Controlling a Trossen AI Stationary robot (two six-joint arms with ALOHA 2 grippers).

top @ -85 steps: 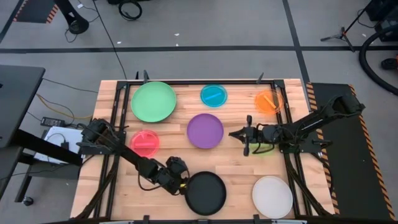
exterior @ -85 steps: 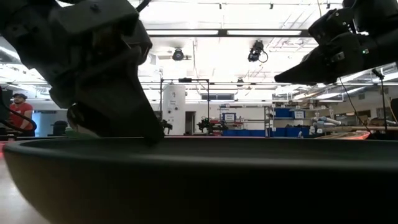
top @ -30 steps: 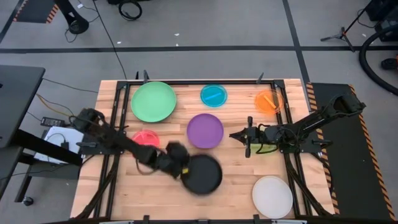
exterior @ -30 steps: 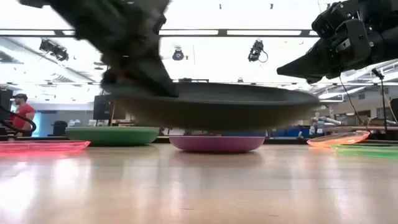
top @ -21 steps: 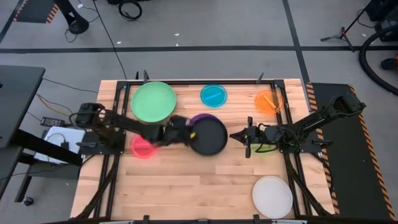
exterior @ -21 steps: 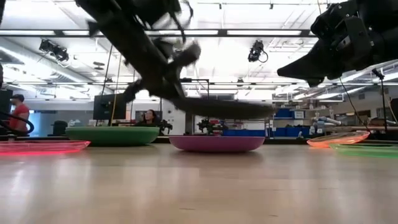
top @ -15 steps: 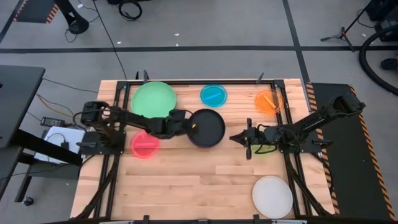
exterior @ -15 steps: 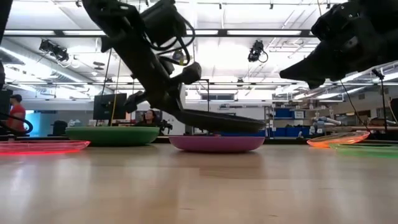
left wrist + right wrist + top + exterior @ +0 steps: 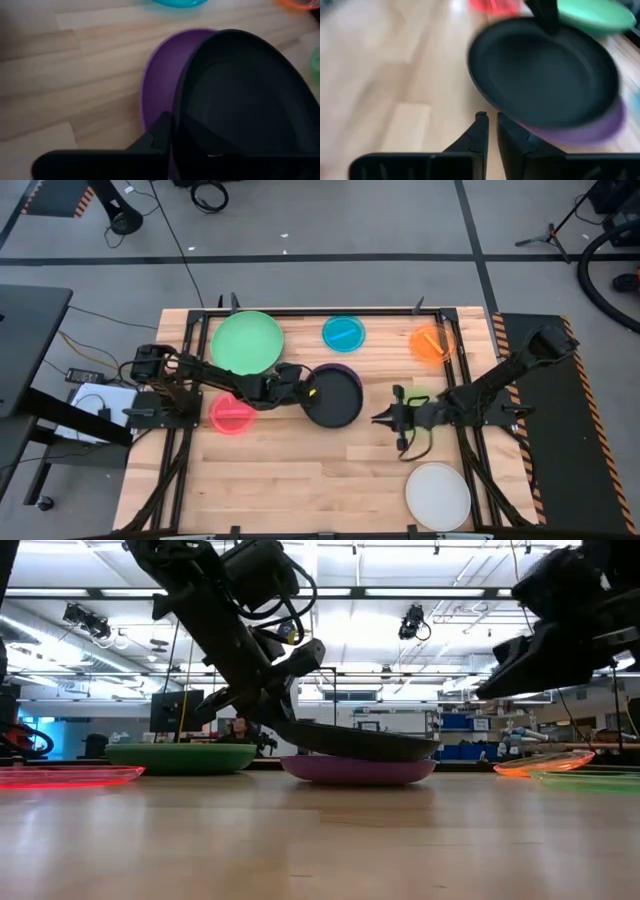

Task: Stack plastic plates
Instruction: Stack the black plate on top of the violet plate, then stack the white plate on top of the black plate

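The black plate [image 9: 335, 396] lies tilted on the purple plate [image 9: 343, 367], its right part resting on the purple plate's rim [image 9: 355, 772], its left rim raised. My left gripper [image 9: 303, 393] is shut on that raised rim. My right gripper [image 9: 383, 418] hovers right of both plates, fingers almost together, nothing between them [image 9: 492, 125]. The lime plate [image 9: 420, 395] lies under the right arm. The green plate [image 9: 247, 343], blue plate [image 9: 344, 333], orange plate [image 9: 432, 343], red plate [image 9: 232, 412] and white plate [image 9: 438, 495] lie flat on the table. My left gripper pinches the black plate's left rim [image 9: 176, 117] between its two fingers, one finger [image 9: 159, 134] outside the rim and one inside the bowl. The fingers come from the table's left, slanting down. The plate slopes down to the right, its right side on the purple plate.
Bare wood [image 9: 300, 480] spreads along the near part of the table, between the red and the white plate. A black frame [image 9: 190, 350] runs along the table's sides. A person shows far back in the room.
My left gripper has carried the black plate from the near middle of the table toward the far edge and lowered it onto the purple plate, where it now lies tilted. My right gripper has shifted toward the near edge.
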